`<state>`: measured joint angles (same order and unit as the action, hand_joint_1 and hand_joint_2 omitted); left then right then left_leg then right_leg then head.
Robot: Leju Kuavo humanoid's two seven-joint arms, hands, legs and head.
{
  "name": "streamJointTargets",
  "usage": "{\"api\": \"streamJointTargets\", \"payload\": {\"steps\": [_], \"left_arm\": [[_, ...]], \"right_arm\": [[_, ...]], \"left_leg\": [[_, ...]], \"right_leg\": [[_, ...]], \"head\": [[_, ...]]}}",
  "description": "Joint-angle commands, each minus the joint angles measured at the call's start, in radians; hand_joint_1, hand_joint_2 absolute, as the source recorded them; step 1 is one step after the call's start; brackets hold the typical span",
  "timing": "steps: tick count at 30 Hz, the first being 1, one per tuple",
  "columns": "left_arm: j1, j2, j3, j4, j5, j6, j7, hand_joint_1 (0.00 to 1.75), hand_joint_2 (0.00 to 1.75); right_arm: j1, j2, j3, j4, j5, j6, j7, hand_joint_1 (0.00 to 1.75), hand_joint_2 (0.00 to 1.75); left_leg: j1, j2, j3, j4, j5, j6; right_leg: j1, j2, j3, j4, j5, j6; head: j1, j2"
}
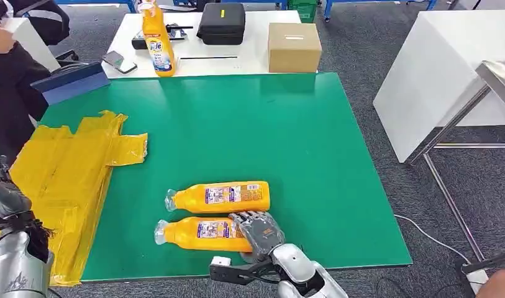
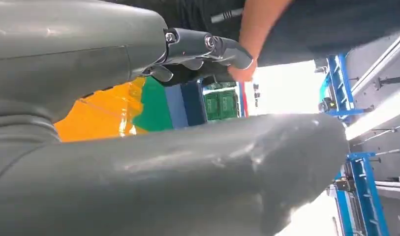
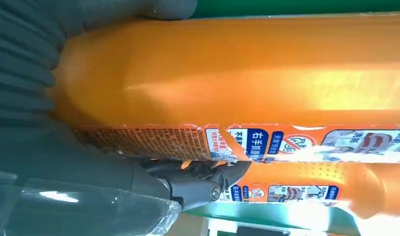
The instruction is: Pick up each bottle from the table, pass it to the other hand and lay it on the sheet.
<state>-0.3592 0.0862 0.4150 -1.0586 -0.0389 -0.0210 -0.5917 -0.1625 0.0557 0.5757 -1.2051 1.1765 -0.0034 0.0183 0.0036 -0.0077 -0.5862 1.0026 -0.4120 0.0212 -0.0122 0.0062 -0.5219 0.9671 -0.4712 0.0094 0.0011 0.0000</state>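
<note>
Two orange bottles lie side by side on the green mat [image 1: 268,136], caps pointing left. My right hand [image 1: 257,233] wraps the base end of the nearer bottle [image 1: 197,233], which rests on the mat. In the right wrist view that bottle [image 3: 237,73] sits between the thumb and the dark fingers [image 3: 202,183], with the farther bottle [image 3: 311,189] just beyond. The farther bottle [image 1: 222,196] lies untouched. A third orange bottle [image 1: 158,40] stands upright on the white table behind. The yellow sheet [image 1: 63,174] covers the mat's left side. My left hand [image 1: 2,189] hovers at its left edge, fingers apart and holding nothing [image 2: 138,162].
A cardboard box [image 1: 293,46], black case [image 1: 221,23] and phone lie on the back table, and a blue folder at the mat's far left corner. A person [image 1: 4,81] stands at the far left. A white table [image 1: 436,68] and a metal frame [image 1: 448,143] stand on the right.
</note>
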Motion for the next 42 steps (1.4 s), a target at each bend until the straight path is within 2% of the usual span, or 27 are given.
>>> {"api": "streamJointTargets", "payload": {"steps": [1, 5, 8, 10, 13, 19, 27, 31, 36, 37, 40, 42], "left_arm": [[0.077, -0.033, 0.047, -0.064, 0.007, -0.002, -0.004, 0.0, 0.0], [0.13, -0.027, 0.065, -0.094, 0.021, -0.033, -0.011, 0.0, 0.0], [0.073, -0.025, 0.054, -0.037, 0.013, -0.047, -0.002, 0.0, 0.0], [0.034, -0.025, 0.035, 0.002, 0.002, -0.042, -0.003, 0.0, 0.0], [0.006, -0.024, 0.015, 0.025, -0.007, -0.031, -0.004, 0.0, 0.0], [0.012, -0.019, 0.013, 0.028, -0.008, -0.028, -0.004, 0.0, 0.0], [0.013, -0.017, 0.015, 0.03, -0.004, -0.028, -0.005, 0.0, 0.0], [0.003, -0.029, -0.018, 0.084, 0.044, -0.121, 0.018, 0.0, 0.0], [-0.002, -0.092, -0.125, 0.095, 0.147, -0.268, 0.077, 0.0, 0.0], [-0.004, -0.105, -0.147, 0.081, 0.158, -0.279, 0.093, 0.0, 1.75], [0.014, -0.131, -0.222, 0.009, 0.197, -0.276, 0.137, 0.0, 1.75], [0.018, -0.134, -0.23, -0.001, 0.202, -0.268, 0.142, 0.0, 1.75]], "right_arm": [[0.036, -0.095, 0.038, -0.086, -0.068, -0.056, -0.012, 1.75, 1.75], [0.079, -0.148, -0.015, -0.398, -0.107, -0.022, -0.008, 1.75, 1.75], [0.042, -0.124, -0.047, -0.504, -0.086, 0.013, 0.025, 1.75, 1.75], [0.045, -0.119, -0.06, -0.488, -0.087, 0.009, 0.023, 1.73, 1.75], [0.058, -0.119, -0.074, -0.425, -0.083, -0.028, -0.006, 1.75, 1.75], [0.059, -0.112, -0.083, -0.377, -0.081, -0.064, -0.032, 1.75, 1.75], [0.054, -0.107, -0.091, -0.382, -0.082, -0.065, -0.032, 1.75, 1.75], [0.025, -0.053, -0.156, -0.381, -0.061, -0.095, -0.045, 1.73, 1.75], [-0.065, 0.021, -0.238, -0.365, -0.02, -0.152, -0.06, 1.75, 1.75], [-0.077, 0.026, -0.245, -0.367, -0.021, -0.164, -0.065, 1.75, 1.75], [-0.11, 0.034, -0.251, -0.366, -0.028, -0.196, -0.077, 1.73, 1.75], [-0.111, 0.033, -0.25, -0.366, -0.027, -0.196, -0.077, 1.73, 1.75]], "left_leg": [[0.0, 0.0, 0.0, -0.001, 0.0, -0.001], [-0.002, 0.0, -0.002, 0.0, 0.0, -0.001], [-0.002, -0.001, -0.008, 0.002, 0.0, -0.001], [-0.002, -0.001, -0.013, 0.002, 0.001, 0.0], [-0.001, -0.007, -0.014, 0.001, 0.003, -0.001], [-0.001, -0.001, -0.012, 0.0, 0.002, 0.0], [0.0, -0.001, -0.014, 0.001, 0.002, -0.001], [-0.001, 0.0, -0.015, 0.001, 0.002, 0.0], [-0.001, -0.001, -0.016, 0.001, 0.003, -0.001], [-0.002, -0.001, -0.017, 0.001, 0.003, 0.0], [-0.001, -0.001, -0.018, 0.002, 0.003, 0.0], [-0.001, -0.001, -0.017, 0.002, 0.004, 0.0]], "right_leg": [[0.0, -0.001, 0.001, -0.002, 0.001, 0.0], [-0.001, -0.001, 0.001, 0.0, -0.001, 0.0], [-0.002, -0.001, -0.004, 0.003, -0.001, 0.0], [-0.001, 0.0, -0.008, 0.003, 0.001, 0.001], [-0.001, -0.007, -0.009, 0.0, 0.003, 0.0], [-0.001, -0.002, -0.008, 0.0, 0.004, 0.0], [0.0, -0.003, -0.01, 0.0, 0.004, 0.0], [-0.001, -0.001, -0.011, 0.0, 0.004, 0.0], [-0.002, -0.003, -0.012, 0.002, 0.004, 0.0], [-0.002, -0.002, -0.013, 0.001, 0.004, 0.0], [-0.001, -0.003, -0.013, 0.002, 0.004, 0.001], [-0.001, -0.002, -0.013, 0.001, 0.004, 0.001]], "head": [[0.0, 0.0], [0.0, 0.0], [0.0, 0.0], [0.0, 0.0], [0.0, 0.0], [0.0, 0.0], [0.0, 0.0], [0.0, 0.0], [0.0, 0.0], [0.0, 0.0], [0.0, 0.0], [0.0, 0.0]]}}
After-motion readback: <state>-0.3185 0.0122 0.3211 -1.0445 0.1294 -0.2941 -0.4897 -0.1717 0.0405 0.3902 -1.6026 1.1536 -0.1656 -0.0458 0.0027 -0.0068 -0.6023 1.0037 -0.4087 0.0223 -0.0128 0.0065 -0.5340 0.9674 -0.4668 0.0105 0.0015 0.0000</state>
